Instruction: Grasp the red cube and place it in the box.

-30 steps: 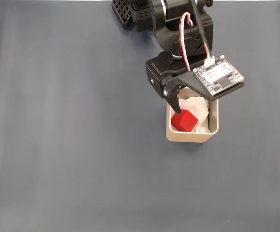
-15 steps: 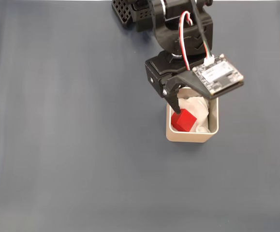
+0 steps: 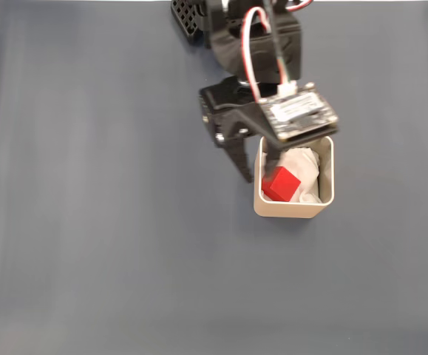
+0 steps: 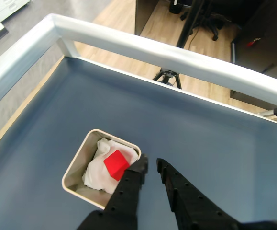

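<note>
The red cube (image 3: 281,185) lies tilted on crumpled white paper inside the beige box (image 3: 293,211), right of centre in the fixed view. My gripper (image 3: 258,170) hangs over the box's left rim, one black finger outside the wall and the other just inside it. In the wrist view the red cube (image 4: 116,164) rests in the box (image 4: 76,168) at lower left, and my gripper (image 4: 151,162) sits just right of the box. Its jaws stand a narrow gap apart with nothing between them, clear of the cube.
The dark blue mat (image 3: 103,222) spreads wide to the left and front of the box. My arm's base (image 3: 199,18) stands at the top edge. A silver rail (image 4: 176,55) borders the table, with a tripod (image 4: 167,76) and wooden floor beyond.
The arm has swung left, so the gripper now sits over the box's left rim instead of above its middle. The cube has stayed in the box.
</note>
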Available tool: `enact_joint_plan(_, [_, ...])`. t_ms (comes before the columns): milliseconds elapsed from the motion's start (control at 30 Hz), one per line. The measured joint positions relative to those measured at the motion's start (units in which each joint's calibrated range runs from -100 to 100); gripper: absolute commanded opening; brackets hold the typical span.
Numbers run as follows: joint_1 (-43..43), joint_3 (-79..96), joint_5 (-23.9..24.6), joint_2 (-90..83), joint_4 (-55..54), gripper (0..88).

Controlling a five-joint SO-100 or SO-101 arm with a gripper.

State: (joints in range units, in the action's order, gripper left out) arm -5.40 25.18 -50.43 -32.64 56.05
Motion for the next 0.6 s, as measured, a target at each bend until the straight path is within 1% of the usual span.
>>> enact_joint_plan(267, [6.55,7.36,0.0,-7.2,-2.0,0.3])
enact_joint_plan(600, [13.33,32.45,-0.49,-26.53,-6.82,0.3])
